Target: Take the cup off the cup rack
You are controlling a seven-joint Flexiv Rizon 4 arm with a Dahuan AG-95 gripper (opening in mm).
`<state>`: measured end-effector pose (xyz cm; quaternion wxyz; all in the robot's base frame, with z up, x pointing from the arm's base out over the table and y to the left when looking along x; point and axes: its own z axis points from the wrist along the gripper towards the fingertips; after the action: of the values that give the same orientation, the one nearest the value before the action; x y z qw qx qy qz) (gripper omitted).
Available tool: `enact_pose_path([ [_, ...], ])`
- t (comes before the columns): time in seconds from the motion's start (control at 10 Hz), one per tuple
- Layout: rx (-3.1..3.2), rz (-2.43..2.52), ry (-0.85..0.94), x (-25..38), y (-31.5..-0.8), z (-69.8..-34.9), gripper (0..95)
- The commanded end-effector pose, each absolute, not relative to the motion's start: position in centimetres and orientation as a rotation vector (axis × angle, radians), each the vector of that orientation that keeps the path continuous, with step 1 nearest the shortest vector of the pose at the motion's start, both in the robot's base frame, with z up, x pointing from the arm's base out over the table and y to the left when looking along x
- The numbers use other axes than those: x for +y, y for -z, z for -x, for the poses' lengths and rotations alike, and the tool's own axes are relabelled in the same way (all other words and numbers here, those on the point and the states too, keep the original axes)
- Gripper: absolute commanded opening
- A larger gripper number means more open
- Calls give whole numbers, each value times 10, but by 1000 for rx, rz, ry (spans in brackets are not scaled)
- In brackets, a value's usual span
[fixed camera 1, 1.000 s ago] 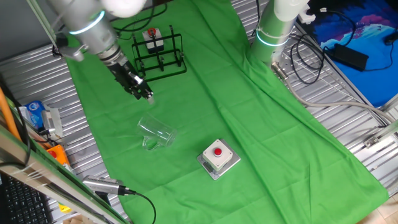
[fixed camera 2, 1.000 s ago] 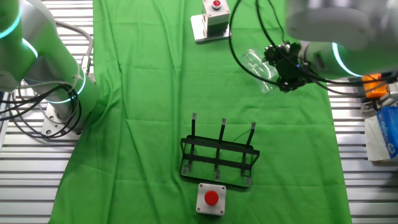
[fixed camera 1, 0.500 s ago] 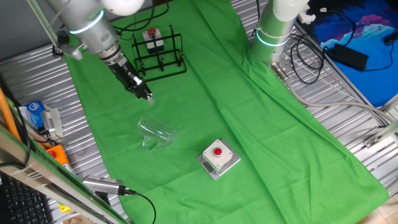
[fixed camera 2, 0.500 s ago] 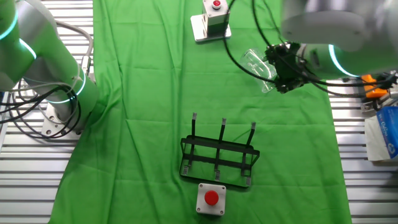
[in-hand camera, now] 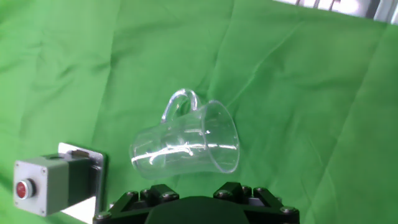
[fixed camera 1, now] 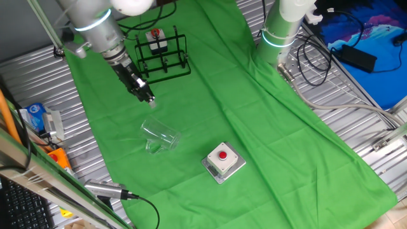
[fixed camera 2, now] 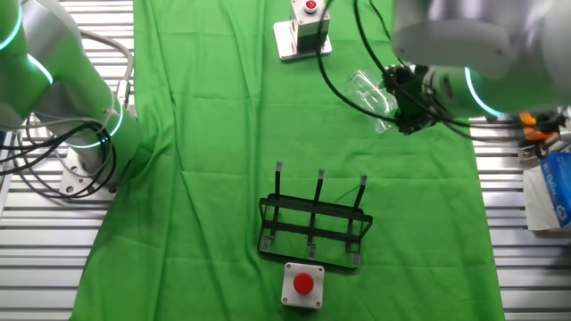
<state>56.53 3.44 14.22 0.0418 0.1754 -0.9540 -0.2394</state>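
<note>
The gripper [fixed camera 1: 149, 98] is seen raised above the green cloth [fixed camera 1: 267, 127], with nothing held in it; its fingers are apart, about half open. The cup [in-hand camera: 186, 145] is found lying on its side on the cloth, ahead of the gripper along its line of sight, on the side away from the cup rack [fixed camera 1: 162, 54]. Its long axis is laid across the hand view, mouth to the right, handle turned upward in that view. The rack's pegs are seen bare, well apart from the cup. The grey box [in-hand camera: 53, 183] with a red button is placed near the cup's base. The task is judged not yet done.
</note>
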Motion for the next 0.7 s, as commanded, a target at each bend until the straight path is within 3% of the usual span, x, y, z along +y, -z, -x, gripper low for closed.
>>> enact_pose_path([
  [0.1, -2919, -569, 784, 37, -146, -577, 570],
  [0.7, -2894, -611, 951, 52, -112, -602, 570],
])
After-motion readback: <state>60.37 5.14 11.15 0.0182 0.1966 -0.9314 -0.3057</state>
